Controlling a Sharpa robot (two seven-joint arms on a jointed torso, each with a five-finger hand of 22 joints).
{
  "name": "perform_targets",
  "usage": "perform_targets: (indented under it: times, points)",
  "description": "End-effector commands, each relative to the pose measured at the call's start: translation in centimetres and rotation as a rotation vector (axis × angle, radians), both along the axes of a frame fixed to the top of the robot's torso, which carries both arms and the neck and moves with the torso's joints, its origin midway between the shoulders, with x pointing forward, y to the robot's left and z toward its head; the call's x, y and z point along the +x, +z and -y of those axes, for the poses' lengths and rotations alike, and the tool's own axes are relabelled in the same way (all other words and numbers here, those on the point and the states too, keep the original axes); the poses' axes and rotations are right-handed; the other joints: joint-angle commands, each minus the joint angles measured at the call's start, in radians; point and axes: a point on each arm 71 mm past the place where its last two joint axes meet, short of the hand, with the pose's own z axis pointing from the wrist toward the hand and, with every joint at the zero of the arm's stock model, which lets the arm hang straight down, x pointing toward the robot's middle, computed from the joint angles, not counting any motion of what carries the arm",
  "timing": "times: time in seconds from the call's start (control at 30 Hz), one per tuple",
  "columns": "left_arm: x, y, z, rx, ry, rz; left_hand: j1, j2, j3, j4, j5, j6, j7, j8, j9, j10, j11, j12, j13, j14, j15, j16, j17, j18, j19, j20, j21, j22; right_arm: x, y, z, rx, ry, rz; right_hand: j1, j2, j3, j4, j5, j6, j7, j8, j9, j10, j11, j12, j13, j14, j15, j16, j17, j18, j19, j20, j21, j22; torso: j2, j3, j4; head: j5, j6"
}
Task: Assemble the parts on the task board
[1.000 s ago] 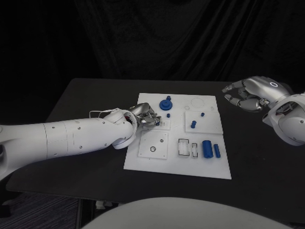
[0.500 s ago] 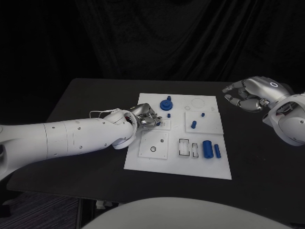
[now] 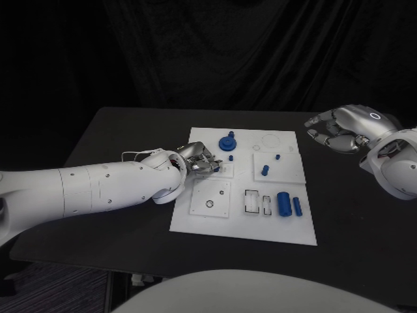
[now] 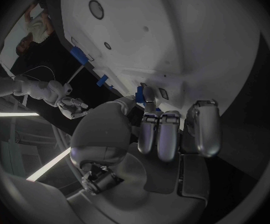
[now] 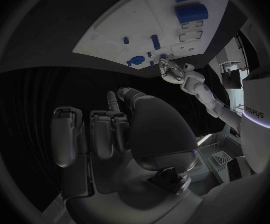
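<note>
My left hand [image 3: 198, 158] rested at the left edge of the task board [image 3: 225, 218], just short of the round blue part [image 3: 227, 141]. Its fingertips [image 4: 146, 95] pinched a small blue part [image 4: 139, 95], so I judged the step in hand to be seating that piece in a socket there. My right hand [image 3: 345, 130] hovered off the board's far right corner, fingers curled in on nothing. The next move called for lining the piece up and pressing it straight down.

blue parts [image 3: 284, 203] on white task board [image 3: 244, 226]
</note>
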Motion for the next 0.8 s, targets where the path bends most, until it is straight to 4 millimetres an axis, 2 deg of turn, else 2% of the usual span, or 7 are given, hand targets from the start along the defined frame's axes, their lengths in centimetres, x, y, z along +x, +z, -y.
perform_targets:
  times: [0.03,0.07,0.2,0.57,0.8]
  points:
    - [-0.38,-0.57,0.21,0.009,-0.029,-0.033,-0.017,0.005,-0.021,0.021,-0.024,-0.002,0.008,0.005,-0.005,0.104,0.004,0.0,0.263,0.106,-0.002,0.003,0.263,0.013,0.012,0.0,-0.006,0.182,0.02,-0.1,0.16,0.0,-0.018,-0.003,-0.005,-0.006,0.006,-0.001,0.006,0.006,-0.002,-0.005,-0.001,0.104,-0.001,0.005,0.263,0.09,0.002,-0.005,0.201,0.019,0.052,0.0,-0.006,0.228,0.001,-0.0001,0.0,0.001,0.0]
    - [-0.38,-0.59,0.21,0.009,-0.031,-0.034,-0.029,0.009,-0.038,0.025,-0.037,0.0,0.009,0.006,-0.008,0.104,0.005,0.0,0.263,0.106,-0.001,0.003,0.263,0.013,0.012,0.0,-0.006,0.183,0.02,-0.1,0.16,0.0,-0.019,-0.003,-0.005,-0.006,0.006,-0.001,0.006,0.006,-0.002,-0.005,-0.001,0.104,-0.001,0.005,0.263,0.09,0.002,-0.005,0.201,0.019,0.052,0.0,-0.006,0.228,0.001,-0.0001,0.0,0.001,0.0]
    - [-0.39,-0.64,0.21,0.01,-0.039,-0.039,-0.072,0.027,-0.085,0.027,-0.056,0.003,0.008,0.008,-0.013,0.104,0.004,0.0,0.263,0.106,-0.001,0.003,0.263,0.013,0.013,0.001,-0.007,0.184,0.03,-0.11,0.17,0.0,-0.02,-0.004,-0.005,-0.006,0.006,-0.001,0.006,0.006,-0.002,-0.005,-0.001,0.104,-0.001,0.005,0.263,0.09,0.002,-0.005,0.201,0.019,0.052,0.0,-0.006,0.228,0.001,-0.0002,0.0001,0.001,0.0]
    - [-0.32,-0.67,0.1,0.008,-0.049,-0.036,-0.094,0.041,-0.112,0.028,-0.058,0.008,0.007,0.012,-0.015,0.104,0.003,0.0,0.263,0.106,-0.001,0.003,0.263,0.013,0.012,0.001,-0.008,0.185,0.05,-0.14,0.13,-0.002,-0.02,-0.007,-0.005,-0.006,0.006,-0.001,0.006,0.006,-0.002,-0.005,-0.001,0.104,-0.001,0.005,0.263,0.09,0.002,-0.005,0.201,0.019,0.052,0.0,-0.006,0.228,0.0,-0.0003,0.0001,0.001,0.0]
    - [-0.25,-0.67,0.01,0.007,-0.049,-0.031,-0.124,0.063,-0.145,0.029,-0.058,0.018,0.002,0.032,-0.004,0.104,0.0,0.0,0.263,0.106,-0.004,0.003,0.263,0.013,0.013,-0.001,-0.01,0.185,0.05,-0.17,0.18,-0.004,-0.022,-0.009,-0.006,-0.006,0.009,-0.002,0.006,0.008,-0.002,-0.005,-0.002,0.104,-0.001,0.005,0.263,0.09,0.002,-0.004,0.202,0.019,0.053,0.0,-0.005,0.229,0.001,-0.0005,0.0004,0.001,0.0]
